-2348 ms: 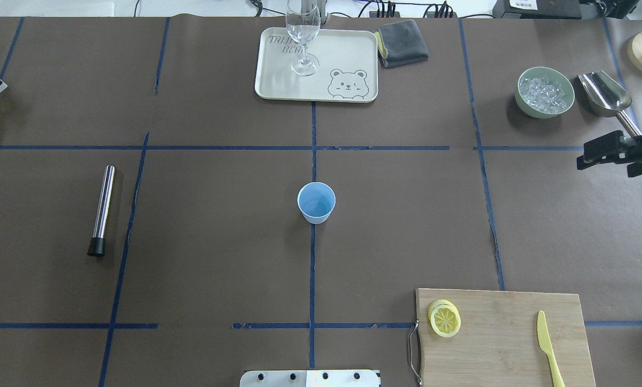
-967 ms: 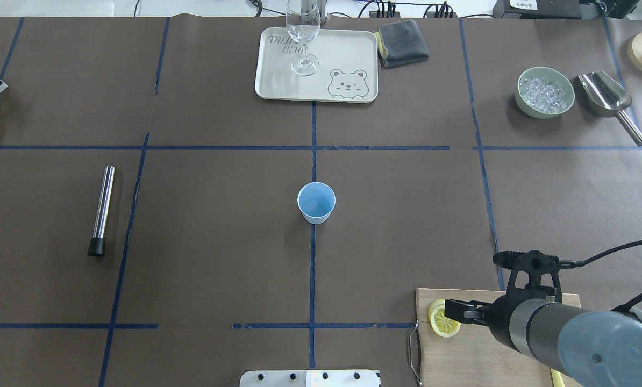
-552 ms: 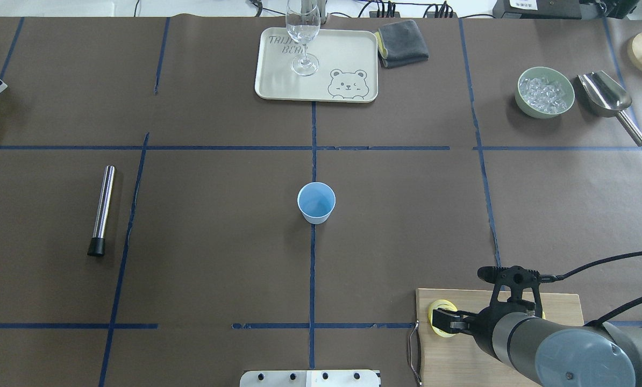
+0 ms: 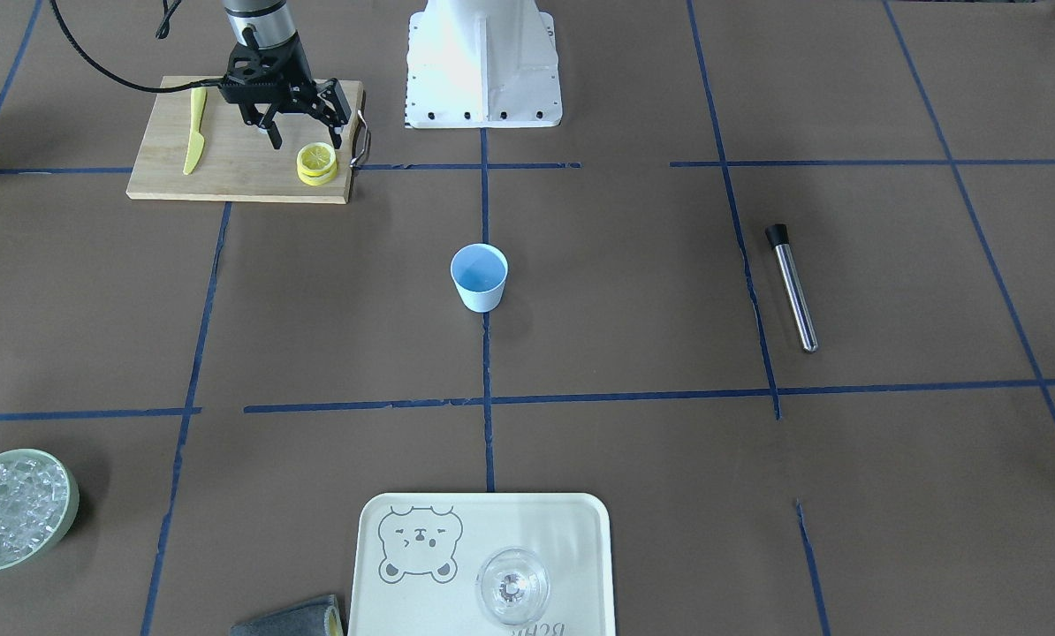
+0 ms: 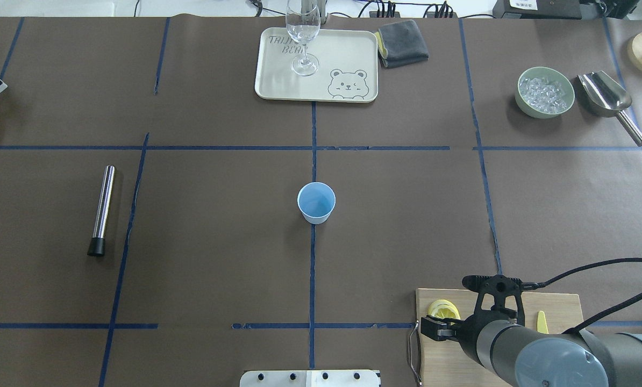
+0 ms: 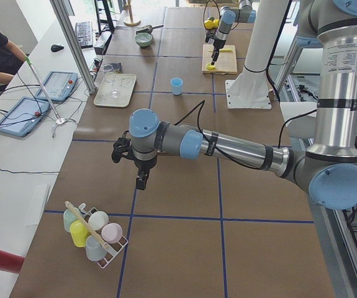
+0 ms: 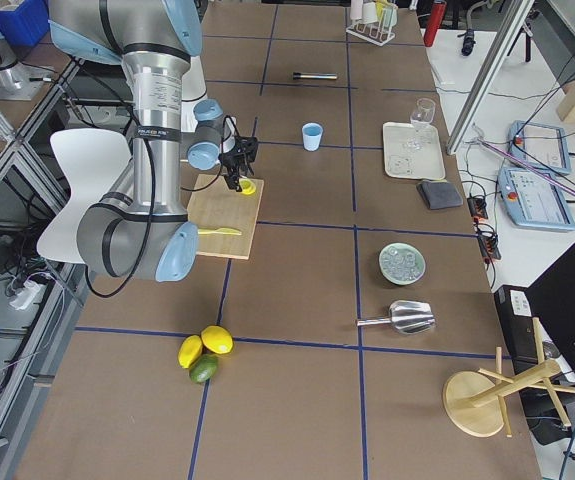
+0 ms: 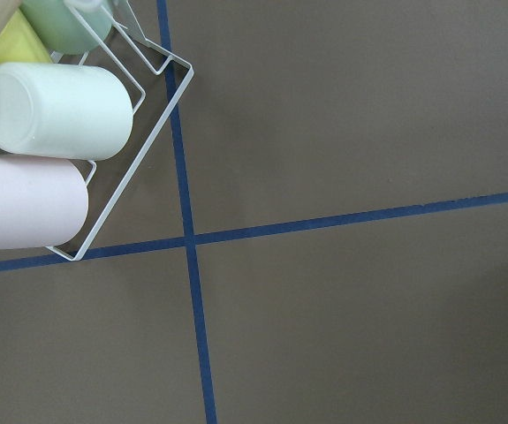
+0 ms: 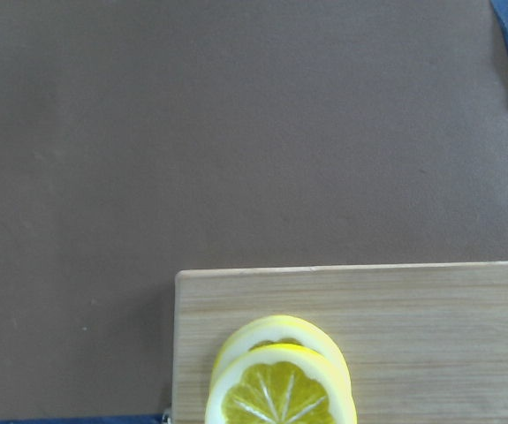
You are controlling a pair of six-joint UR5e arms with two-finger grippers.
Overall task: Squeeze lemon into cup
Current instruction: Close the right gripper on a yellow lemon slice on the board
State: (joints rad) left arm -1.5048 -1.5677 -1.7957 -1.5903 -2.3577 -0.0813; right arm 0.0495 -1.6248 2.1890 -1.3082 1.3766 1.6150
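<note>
My right gripper (image 4: 306, 137) hangs over the wooden cutting board (image 4: 227, 172) in the upper left of the front-facing view. Its jaws are spread wide and grip nothing. The stacked lemon slices (image 4: 316, 162) lie on the board just below the fingertips in that picture, beside the board's metal handle (image 4: 360, 141). The pale blue cup (image 4: 479, 276) stands upright mid-frame, well apart. The left gripper (image 6: 141, 180) is near the cup rack (image 6: 94, 233); I cannot tell whether its jaws are parted.
</note>
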